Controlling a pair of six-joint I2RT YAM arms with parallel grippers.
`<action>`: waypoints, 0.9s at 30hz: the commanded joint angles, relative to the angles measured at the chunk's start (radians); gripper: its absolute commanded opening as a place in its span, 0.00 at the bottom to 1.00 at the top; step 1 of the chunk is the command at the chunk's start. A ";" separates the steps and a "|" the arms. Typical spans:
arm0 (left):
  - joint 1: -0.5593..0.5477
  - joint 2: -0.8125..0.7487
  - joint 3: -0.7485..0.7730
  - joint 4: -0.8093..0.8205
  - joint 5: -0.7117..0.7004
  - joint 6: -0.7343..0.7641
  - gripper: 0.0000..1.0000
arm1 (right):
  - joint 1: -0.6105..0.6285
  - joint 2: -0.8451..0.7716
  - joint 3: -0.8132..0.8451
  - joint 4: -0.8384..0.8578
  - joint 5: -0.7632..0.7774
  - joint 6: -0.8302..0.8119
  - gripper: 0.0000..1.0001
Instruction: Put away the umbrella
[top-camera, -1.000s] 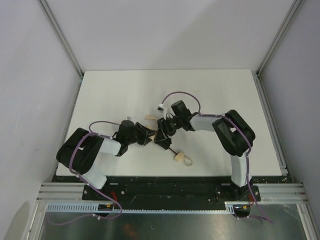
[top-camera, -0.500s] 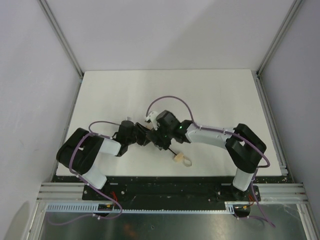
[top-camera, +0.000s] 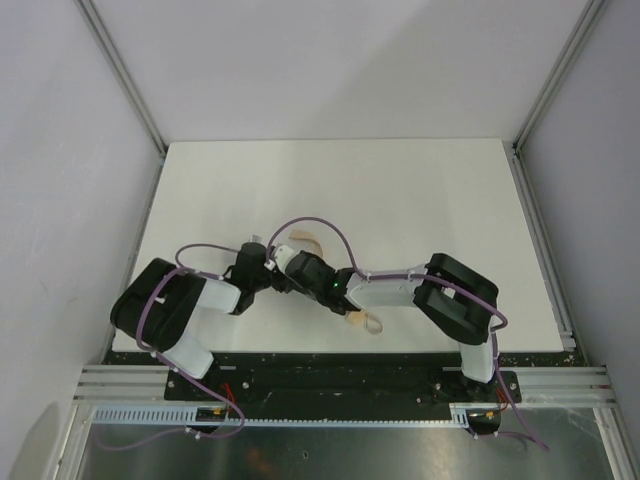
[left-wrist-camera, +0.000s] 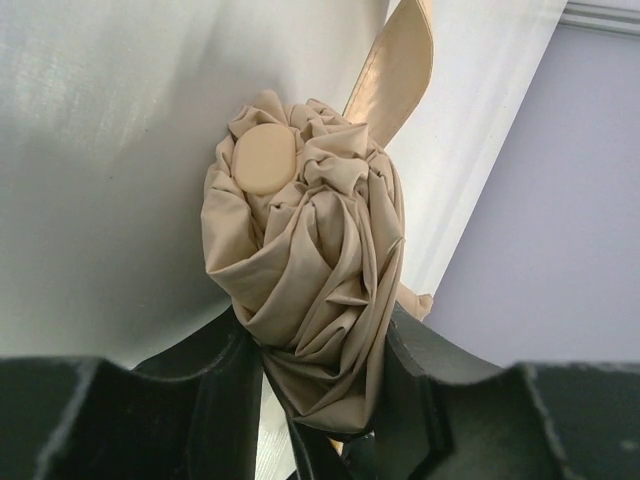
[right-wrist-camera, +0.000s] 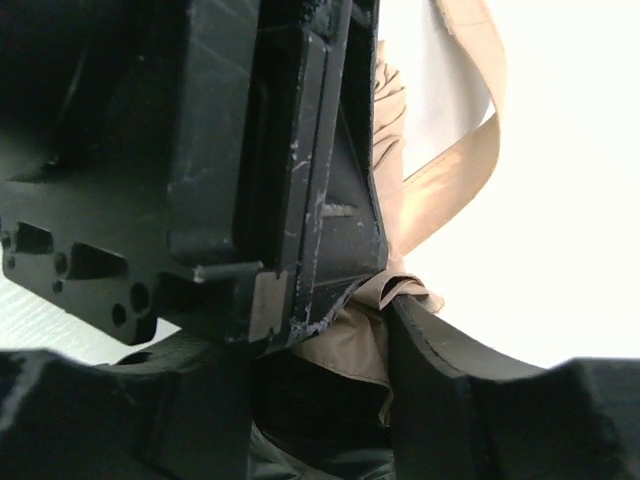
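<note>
L pincer (left-wrist-camera: 325, 372) is clenched on the umbrella (left-wrist-camera: 310, 260), fabric bundle bulging out past its tips (strap hanging loose). R pincer (right-wrist-camera: 315, 342) straddles the same fabric from the opp. side; can't tell if it grips. Wooden handle (top-camera: 356, 318) lies on the table (top-camera: 430, 190) nr front edge.

Furled beige umbrella (left-wrist-camera: 310, 280), fabric bunched

The left arm (top-camera: 175, 305) and right arm (top-camera: 400, 290) fold inward low over the worktop (top-camera: 400, 190). The left claw (left-wrist-camera: 320, 345) pinches the umbrella (left-wrist-camera: 310, 260); the right claw (right-wrist-camera: 320, 340) crowds against it, grip unclear.
</note>
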 joint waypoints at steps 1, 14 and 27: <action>-0.009 0.011 -0.047 -0.202 -0.061 0.082 0.16 | 0.005 0.062 -0.045 0.060 0.067 0.014 0.39; -0.008 -0.088 -0.031 -0.200 -0.057 0.097 0.37 | -0.089 0.061 -0.183 0.062 -0.284 0.172 0.00; 0.013 -0.177 -0.040 -0.245 -0.128 0.192 0.78 | -0.282 0.080 -0.215 0.088 -0.767 0.244 0.00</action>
